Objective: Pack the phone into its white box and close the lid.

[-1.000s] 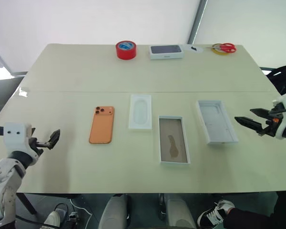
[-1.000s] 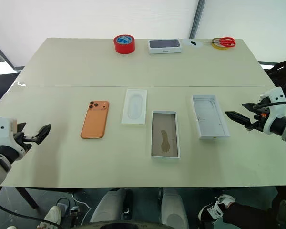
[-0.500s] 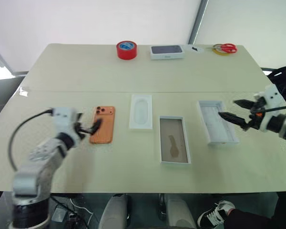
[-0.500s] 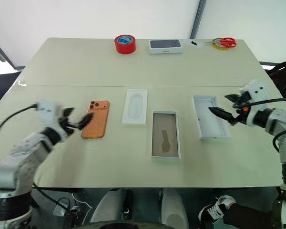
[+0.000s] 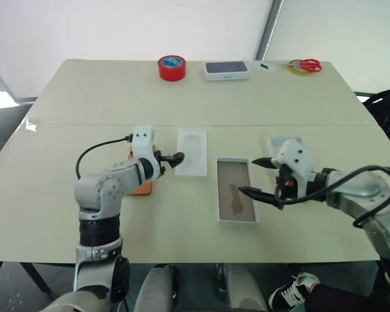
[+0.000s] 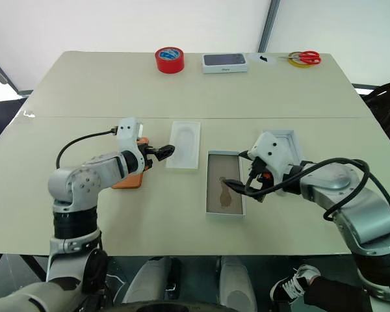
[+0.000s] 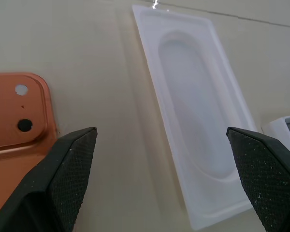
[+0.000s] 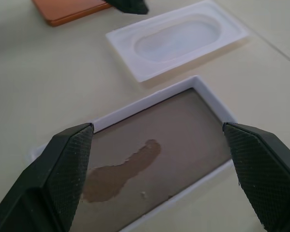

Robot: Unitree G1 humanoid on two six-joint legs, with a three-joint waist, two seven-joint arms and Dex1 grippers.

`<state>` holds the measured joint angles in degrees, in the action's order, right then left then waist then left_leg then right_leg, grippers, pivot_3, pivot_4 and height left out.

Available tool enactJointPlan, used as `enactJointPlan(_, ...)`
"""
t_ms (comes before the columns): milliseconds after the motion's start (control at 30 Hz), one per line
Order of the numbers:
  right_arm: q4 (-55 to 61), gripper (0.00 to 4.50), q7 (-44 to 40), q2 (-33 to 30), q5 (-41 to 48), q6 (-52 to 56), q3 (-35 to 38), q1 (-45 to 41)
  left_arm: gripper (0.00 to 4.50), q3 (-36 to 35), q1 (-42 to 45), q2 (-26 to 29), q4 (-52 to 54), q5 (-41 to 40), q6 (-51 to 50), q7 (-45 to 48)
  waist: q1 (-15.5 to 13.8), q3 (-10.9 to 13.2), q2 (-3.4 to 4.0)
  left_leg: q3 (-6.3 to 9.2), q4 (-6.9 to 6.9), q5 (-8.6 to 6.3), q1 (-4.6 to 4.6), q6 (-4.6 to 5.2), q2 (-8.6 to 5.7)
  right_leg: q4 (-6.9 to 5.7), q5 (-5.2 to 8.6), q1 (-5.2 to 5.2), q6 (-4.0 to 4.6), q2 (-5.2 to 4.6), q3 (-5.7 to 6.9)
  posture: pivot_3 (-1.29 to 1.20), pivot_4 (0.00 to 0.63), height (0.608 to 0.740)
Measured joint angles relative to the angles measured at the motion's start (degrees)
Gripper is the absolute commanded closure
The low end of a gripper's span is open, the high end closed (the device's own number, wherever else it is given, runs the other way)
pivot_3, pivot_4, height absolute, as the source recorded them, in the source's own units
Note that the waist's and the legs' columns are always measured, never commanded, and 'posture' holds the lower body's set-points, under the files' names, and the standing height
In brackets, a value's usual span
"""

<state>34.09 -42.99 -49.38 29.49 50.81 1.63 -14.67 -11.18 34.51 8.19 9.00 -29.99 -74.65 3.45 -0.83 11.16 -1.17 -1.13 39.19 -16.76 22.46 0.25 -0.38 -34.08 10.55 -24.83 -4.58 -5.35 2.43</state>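
Bright, even daylight from the pale backdrop, soft faint shadows — small glare on the table (image 5: 30,125) edge, wrist views sharp.

This looks like a robot test or recording space, not a home or a shop. A plain cream tabletop (image 5: 84,97) stands before bare white walls with a grey post (image 5: 270,29) at the corner. The props are laid out in tidy spacing: a red tape roll (image 5: 171,67), scissors (image 5: 305,65) and a boxed phone package (image 5: 227,70) lined along the far edge. A person's sneaker (image 5: 292,292) shows on the floor below the near edge.
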Motion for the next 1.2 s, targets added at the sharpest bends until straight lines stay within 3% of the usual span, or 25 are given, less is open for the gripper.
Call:
enactJointPlan(267, 0.6, 0.03, -0.33, -3.0, -3.22, -0.31, -5.27, -0.02, 0.0, -1.81, 7.82, -2.58, -10.77, -0.02, -2.95, 1.09, -0.09, -0.02, -0.03, 0.02, 0.0, 0.0, -0.02, 0.0, -0.05, 0.02, 0.02, 0.06, 0.03, -0.04, 0.0, 0.0, 0.15, 0.736)
enactJointPlan(300, 0.6, 0.0, -0.48, -3.08, -3.66, -0.59, -5.8, -0.02, 0.24, -2.05, 8.45, -2.77, -11.88, -0.01, -2.57, 1.21, -0.12, -0.02, -0.03, 0.02, 0.0, 0.0, -0.02, 0.0, -0.05, 0.02, 0.02, 0.06, 0.03, -0.04, 0.0, 0.0, 0.15, 0.736)
enactJointPlan(400, 0.61, 0.0, -1.29, -4.25, -4.91, -1.39, -6.88, 0.14, 1.34, -2.48, 8.98, -3.47, -13.97, -0.01, -2.22, 1.65, -0.08, -0.02, -0.04, 0.03, 0.0, 0.0, -0.02, 0.0, -0.06, 0.02, 0.02, 0.06, 0.03, -0.05, 0.0, 0.0, 0.15, 0.736)
enactJointPlan(600, 0.68, 0.0, -2.63, -4.84, -6.27, -2.77, -7.45, 1.71, 4.46, -4.11, 8.87, -4.21, -15.65, -0.1, -3.19, 1.7, -0.01, -0.01, -0.05, 0.02, 0.0, 0.0, -0.02, 0.0, -0.06, 0.02, -0.02, 0.05, -0.02, -0.06, 0.0, 0.0, 0.15, 0.736)
enactJointPlan(867, 1.48, 0.0, -5.18, -6.5, -6.95, -4.46, -7.73, 3.2, 4.46, -8.25, 8.96, -5.15, -15.59, -1.77, -3.94, 2.04, 0.02, 0.0, -0.07, 0.03, 0.0, 0.0, -0.03, 0.0, -0.05, 0.01, -0.02, 0.05, -0.03, -0.05, 0.0, 0.0, 0.15, 0.736)
enactJointPlan(1067, 1.56, 0.0, -8.6, -9.11, -11.0, -7.78, -14.62, 6.25, 4.46, -13.84, 8.96, -2.62, -12.93, -4.3, -6.36, 2.32, 0.16, 0.01, -0.09, 0.02, 0.0, 0.0, -0.03, 0.0, -0.03, 0.0, -0.02, 0.03, -0.03, -0.05, 0.01, 0.0, 0.15, 0.736)
enactJointPlan(1167, 1.11, 0.9, -9.88, -9.09, -12.86, -9.47, -17.4, 6.2, 4.5, -15.7, 8.92, -1.45, -9.87, -5.3, -8.87, 2.34, 0.06, 0.0, -0.12, 0.03, 0.01, 0.0, -0.03, -0.01, -0.04, 0.01, -0.02, 0.05, -0.03, -0.05, 0.01, 0.0, 0.15, 0.736)
enactJointPlan(1200, 0.75, 1.4, -10.15, -9.1, -13.91, -10.39, -17.97, 5.68, 4.5, -16.61, 8.67, -1.16, -8.73, -5.54, -9.87, 2.31, 0.07, 0.0, -0.12, 0.02, 0.02, 0.01, -0.04, -0.01, -0.05, 0.01, -0.02, 0.05, -0.03, -0.06, 0.01, 0.0, 0.15, 0.736)
